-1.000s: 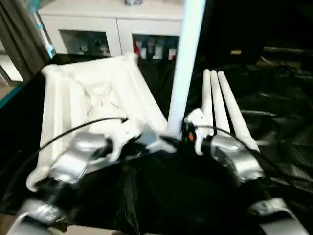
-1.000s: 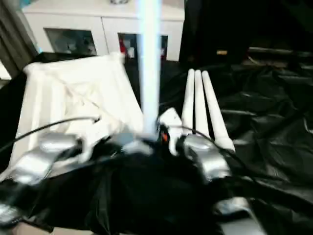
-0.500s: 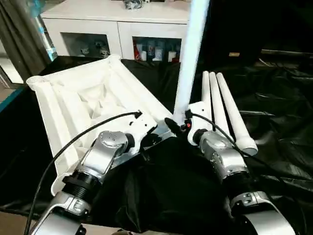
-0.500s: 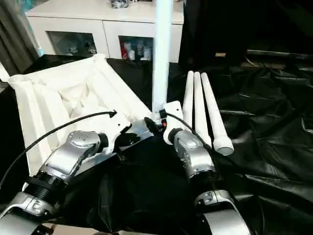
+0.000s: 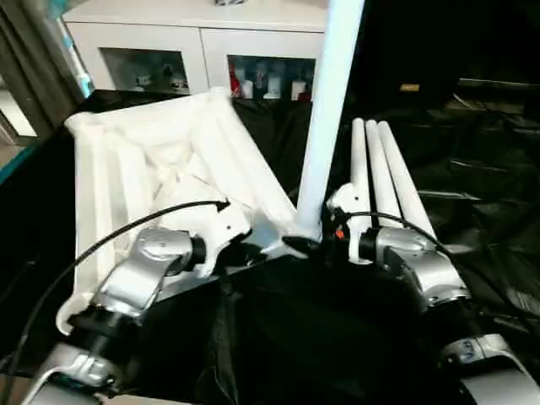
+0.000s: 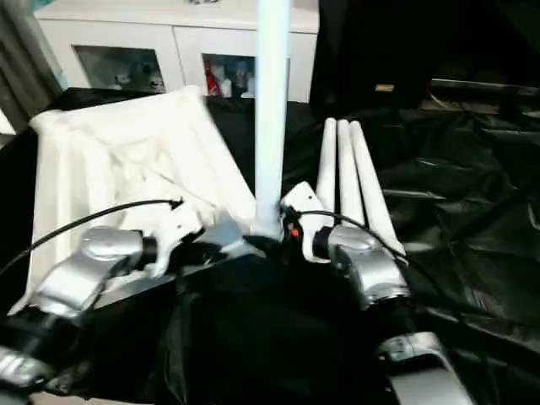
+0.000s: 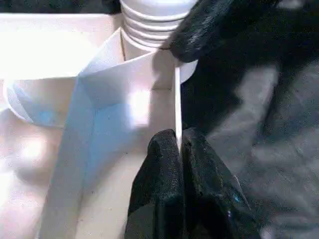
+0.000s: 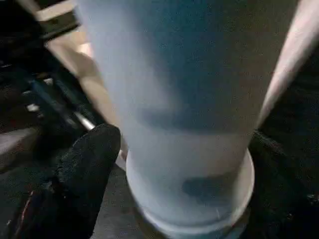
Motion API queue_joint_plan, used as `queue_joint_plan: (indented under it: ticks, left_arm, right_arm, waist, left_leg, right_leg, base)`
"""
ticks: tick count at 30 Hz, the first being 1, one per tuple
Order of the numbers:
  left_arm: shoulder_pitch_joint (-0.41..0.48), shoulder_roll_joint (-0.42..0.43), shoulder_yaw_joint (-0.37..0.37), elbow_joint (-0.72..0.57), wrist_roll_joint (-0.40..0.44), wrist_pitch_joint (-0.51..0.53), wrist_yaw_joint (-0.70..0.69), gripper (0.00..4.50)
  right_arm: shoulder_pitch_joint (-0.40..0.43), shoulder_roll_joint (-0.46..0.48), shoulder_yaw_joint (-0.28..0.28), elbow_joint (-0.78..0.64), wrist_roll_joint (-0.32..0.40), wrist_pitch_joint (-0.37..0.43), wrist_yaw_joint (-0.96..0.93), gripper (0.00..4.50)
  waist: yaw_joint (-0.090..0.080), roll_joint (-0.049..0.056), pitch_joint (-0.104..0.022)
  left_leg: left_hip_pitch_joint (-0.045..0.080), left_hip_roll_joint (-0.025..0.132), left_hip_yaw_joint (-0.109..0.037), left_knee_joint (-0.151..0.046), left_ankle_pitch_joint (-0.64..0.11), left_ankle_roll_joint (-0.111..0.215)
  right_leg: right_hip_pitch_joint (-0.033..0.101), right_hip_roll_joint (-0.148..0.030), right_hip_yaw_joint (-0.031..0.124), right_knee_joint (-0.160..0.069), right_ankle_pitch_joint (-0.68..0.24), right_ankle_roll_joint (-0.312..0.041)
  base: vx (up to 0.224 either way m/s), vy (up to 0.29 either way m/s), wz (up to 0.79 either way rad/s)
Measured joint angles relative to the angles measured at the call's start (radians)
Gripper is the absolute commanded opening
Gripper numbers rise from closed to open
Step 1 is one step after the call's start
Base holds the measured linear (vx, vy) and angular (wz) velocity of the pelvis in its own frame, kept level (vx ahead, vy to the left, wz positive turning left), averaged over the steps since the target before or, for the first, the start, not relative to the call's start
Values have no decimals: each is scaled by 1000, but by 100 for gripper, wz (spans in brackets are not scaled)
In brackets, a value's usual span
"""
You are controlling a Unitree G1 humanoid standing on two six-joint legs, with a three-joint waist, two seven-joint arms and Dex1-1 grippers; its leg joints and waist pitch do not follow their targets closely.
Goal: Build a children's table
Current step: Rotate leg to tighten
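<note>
The children's table top [image 5: 152, 160] lies upside down, white and ribbed, on the black cloth. One white leg [image 5: 325, 110] stands upright in its near corner socket, its threaded foot [image 7: 149, 20] at the corner. Three more legs [image 5: 384, 169] lie side by side to the right. My left gripper [image 7: 179, 142] is shut on the top's thin rim close to that corner. At the foot of the standing leg [image 8: 184, 99] is my right gripper [image 5: 319, 243]. It is open, with one black finger [image 8: 84, 169] on one side of the leg and the other on the far side.
A white glass-door cabinet [image 5: 194, 42] stands behind the work table. Crinkled black cloth [image 5: 481, 219] covers the table to the right and in front. A grey curtain [image 5: 34, 59] hangs at the far left. A black cable [image 5: 110, 240] arcs over my left forearm.
The whole view has shifted only slightly, so the camera barely moved. The leg stays upright in the corner with both grippers beside it. The left gripper keeps its pinch on the rim.
</note>
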Motion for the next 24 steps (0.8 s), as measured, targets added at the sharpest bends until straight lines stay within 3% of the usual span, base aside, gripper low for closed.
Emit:
queue_joint_plan:
  ticks: [3, 5, 8, 15, 18, 24]
  left_arm:
    - [15, 25, -7, -19, -11, -6, -43, 0]
    - [22, 46, -8, -25, -24, -7, -72, 0]
    - [23, 59, -8, -25, -29, -7, -88, 0]
    - [24, 61, -8, -24, -31, -7, -94, 0]
    - [23, 43, -6, -16, -26, -6, -64, 0]
    - [-37, -76, 4, 80, 26, 12, 129, 0]
  right_arm:
    - [0, -12, 9, -8, 5, 3, 39, 388]
    - [0, -18, 18, -10, 6, 5, 65, 355]
    - [0, -17, 31, -18, 9, 9, 91, 352]
    - [22, -17, 35, -51, 13, 27, 89, 286]
    - [28, 4, 18, -44, 10, 22, 39, 276]
    - [-19, 121, -74, 90, -11, -15, -278, 272]
  waist:
    - [4, 0, 0]
    - [5, 0, 0]
    - [5, 0, 0]
    - [5, 0, 0]
    - [4, -1, 0]
    - [-4, -3, -2]
  left_leg:
    - [0, 0, 0, 1, -2, -5]
    - [0, 1, 0, 2, -2, -5]
    - [0, 1, 1, 4, -2, -5]
    - [0, 1, 0, 5, -2, -5]
    - [1, 1, 0, 6, -2, -5]
    - [5, 1, 0, 10, -2, -6]
  right_leg:
    - [0, 0, 0, 2, 0, 0]
    - [0, 0, 0, 3, 0, 0]
    - [0, 0, 1, 5, 0, 0]
    - [0, 0, 1, 6, 0, 0]
    - [1, 0, 1, 7, 0, 0]
    - [3, 0, 3, 11, 0, 0]
  base:
    - [0, 0, 0]
    - [0, 0, 0]
    - [0, 0, 0]
    - [0, 0, 0]
    - [0, 0, 0]
    - [0, 0, 0]
